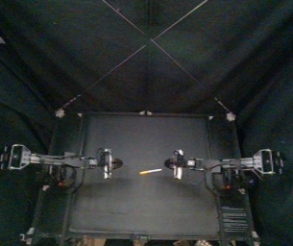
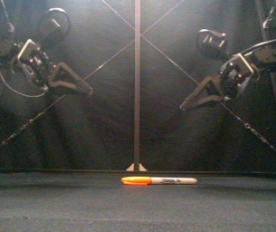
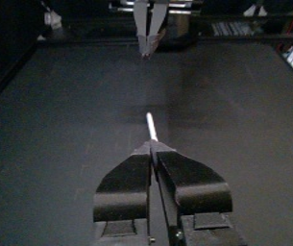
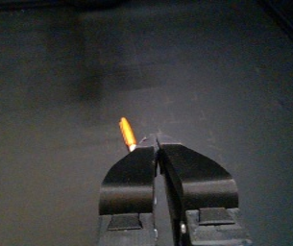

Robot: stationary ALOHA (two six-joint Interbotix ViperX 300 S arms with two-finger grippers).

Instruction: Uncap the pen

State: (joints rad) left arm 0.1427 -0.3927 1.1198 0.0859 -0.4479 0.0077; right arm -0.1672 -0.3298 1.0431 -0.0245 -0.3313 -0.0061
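Left hand: clenched on nothing, raised over the counter, left of pen.
Right hand: clenched on nothing, raised, just right of pen.
Pen: flat near counter's middle, between the 2 hands, cap on.
Left wrist view: white barrel only.
Right wrist view: orange cap only.
Count: 1 pen, 1 cap, 2 hands.
Room: open counter around pen, well apart from every edge.

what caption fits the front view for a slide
Orange-capped marker pen lying on the black table, left gripper and right gripper raised shut on either side
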